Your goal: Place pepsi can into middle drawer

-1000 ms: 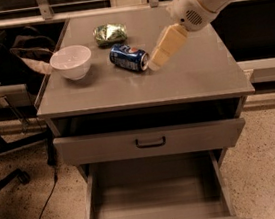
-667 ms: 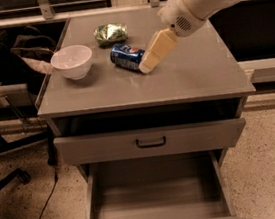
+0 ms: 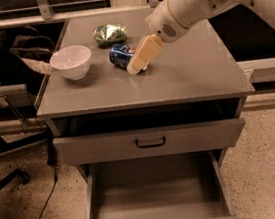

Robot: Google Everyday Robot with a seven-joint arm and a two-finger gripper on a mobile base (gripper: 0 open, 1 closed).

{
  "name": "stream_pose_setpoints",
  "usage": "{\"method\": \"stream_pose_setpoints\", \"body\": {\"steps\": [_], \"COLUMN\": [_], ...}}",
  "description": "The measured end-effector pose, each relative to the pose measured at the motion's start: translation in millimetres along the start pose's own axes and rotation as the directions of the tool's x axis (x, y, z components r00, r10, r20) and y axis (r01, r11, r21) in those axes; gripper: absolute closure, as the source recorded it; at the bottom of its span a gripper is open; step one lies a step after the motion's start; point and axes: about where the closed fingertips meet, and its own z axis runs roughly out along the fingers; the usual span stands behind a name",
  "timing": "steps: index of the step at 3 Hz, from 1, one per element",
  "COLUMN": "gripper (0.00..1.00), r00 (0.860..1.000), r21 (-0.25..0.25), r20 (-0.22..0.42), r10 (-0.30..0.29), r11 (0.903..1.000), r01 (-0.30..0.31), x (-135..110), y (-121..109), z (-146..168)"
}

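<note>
The pepsi can (image 3: 119, 54) lies on its side on the grey cabinet top (image 3: 188, 74), between the white bowl and the arm. My gripper (image 3: 139, 62) reaches down from the upper right and sits on the can's right end, covering part of it. The middle drawer (image 3: 157, 199) is pulled out at the bottom front of the cabinet, with a bare flat floor and nothing in it.
A white bowl (image 3: 71, 61) stands left of the can. A shiny green snack bag (image 3: 110, 33) lies behind it. A shut drawer front with a dark handle (image 3: 150, 142) is above the open drawer. An office chair base (image 3: 8, 199) and a cable are at the left on the floor.
My gripper has moved left and down along the cabinet top, from the can's right side to over its right end. The can, bowl and bag have not moved.
</note>
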Motion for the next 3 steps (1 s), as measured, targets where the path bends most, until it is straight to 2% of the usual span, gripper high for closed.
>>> {"method": "stream_pose_setpoints", "body": {"steps": [1, 3], "gripper": [0.00, 0.00], "r00": [1.000, 0.999], "r21": [-0.030, -0.012], "r20": [-0.013, 0.023], "r10": [0.024, 0.038], "r11": [0.9993, 0.9992], "r01": [-0.024, -0.038], "x": [6.3, 11.4], "y": [-1.0, -7.5], "z": [21.8, 28.9]}}
